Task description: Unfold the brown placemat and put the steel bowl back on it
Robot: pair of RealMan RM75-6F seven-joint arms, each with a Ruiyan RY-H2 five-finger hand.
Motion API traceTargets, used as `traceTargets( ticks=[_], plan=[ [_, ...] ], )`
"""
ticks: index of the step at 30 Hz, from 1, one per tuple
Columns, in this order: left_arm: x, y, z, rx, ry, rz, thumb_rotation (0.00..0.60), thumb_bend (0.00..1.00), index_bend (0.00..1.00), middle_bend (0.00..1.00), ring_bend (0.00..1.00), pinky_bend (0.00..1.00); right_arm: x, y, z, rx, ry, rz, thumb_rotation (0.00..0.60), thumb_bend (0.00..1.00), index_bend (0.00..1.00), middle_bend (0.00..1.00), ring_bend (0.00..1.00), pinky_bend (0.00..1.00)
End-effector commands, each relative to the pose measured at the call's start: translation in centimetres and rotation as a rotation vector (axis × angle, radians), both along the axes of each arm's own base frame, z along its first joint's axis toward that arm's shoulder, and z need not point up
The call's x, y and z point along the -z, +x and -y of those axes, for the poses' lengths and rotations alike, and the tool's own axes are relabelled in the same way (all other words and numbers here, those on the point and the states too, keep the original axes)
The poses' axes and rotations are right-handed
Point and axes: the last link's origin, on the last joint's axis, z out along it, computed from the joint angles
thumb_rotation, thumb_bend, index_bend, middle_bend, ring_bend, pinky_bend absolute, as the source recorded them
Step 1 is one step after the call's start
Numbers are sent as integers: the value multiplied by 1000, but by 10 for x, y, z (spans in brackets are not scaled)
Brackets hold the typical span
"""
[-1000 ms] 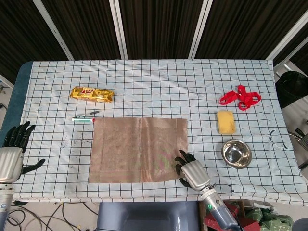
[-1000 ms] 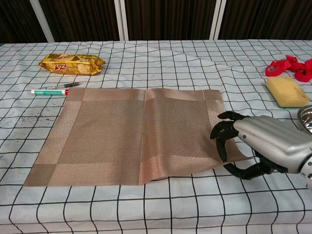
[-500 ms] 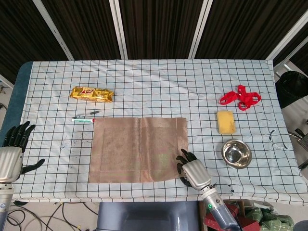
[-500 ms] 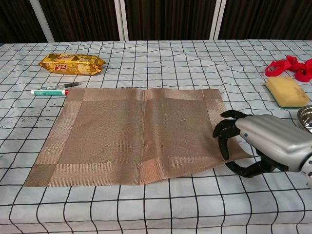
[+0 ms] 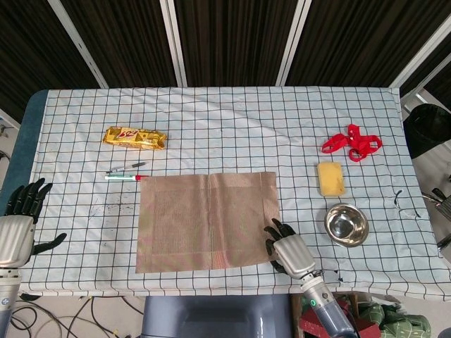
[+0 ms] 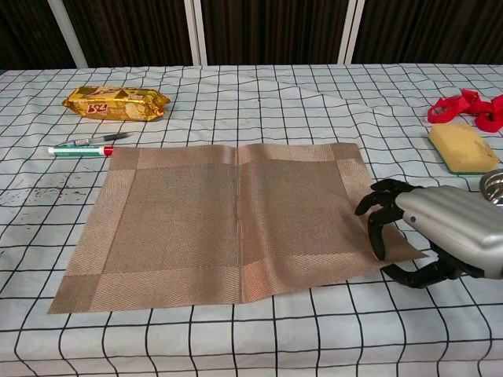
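Observation:
The brown placemat [image 5: 208,220] [image 6: 228,220] lies unfolded and flat on the checked cloth, with a crease down its middle. My right hand [image 5: 290,252] [image 6: 440,236] is at its near right corner; its fingers [image 6: 379,228] curl onto the mat's edge and the thumb sits just below the corner, gripping it. The steel bowl [image 5: 346,224] [image 6: 493,188] stands upright on the cloth to the right of the mat, apart from it and just beyond my right hand. My left hand [image 5: 17,222] hangs open over the table's left edge, holding nothing.
A gold snack packet [image 5: 134,137] [image 6: 115,103] and a pen [image 5: 124,176] [image 6: 78,149] lie beyond the mat's far left corner. A yellow sponge [image 5: 330,178] [image 6: 464,148] and a red strap [image 5: 351,142] [image 6: 465,106] lie beyond the bowl.
My right hand has slid to the right, dragging the placemat a little that way. The left hand and the bowl have not moved.

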Motion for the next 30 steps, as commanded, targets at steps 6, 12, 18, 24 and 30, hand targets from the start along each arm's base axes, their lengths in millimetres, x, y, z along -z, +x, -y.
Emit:
traceTargets(
  ticks=[6, 12, 18, 24, 30],
  plan=[
    [0, 0, 0, -2, -4, -2, 600, 16, 0, 0, 0, 0, -6, -4, -6, 22, 0, -11, 600, 81, 151, 25, 43, 176],
    [-1, 0, 0, -1, -3, -1, 600, 16, 0, 0, 0, 0, -22, -8, -9, 28, -30, -17, 600, 74, 149, 27, 42, 176],
    [-2, 0, 0, 0, -1, 1, 600, 16, 0, 0, 0, 0, -52, -20, -9, 93, -153, -11, 600, 101, 259, 81, 48, 176],
    [-2, 0, -1, 2, 0, -1, 600, 16, 0, 0, 0, 0, -79, -44, -3, 225, -254, -45, 600, 114, 361, 144, 71, 176],
    [-2, 0, 0, 2, 2, -2, 600, 16, 0, 0, 0, 0, -87, -64, 1, 322, -290, -135, 600, 131, 414, 163, 75, 176]
  ],
)
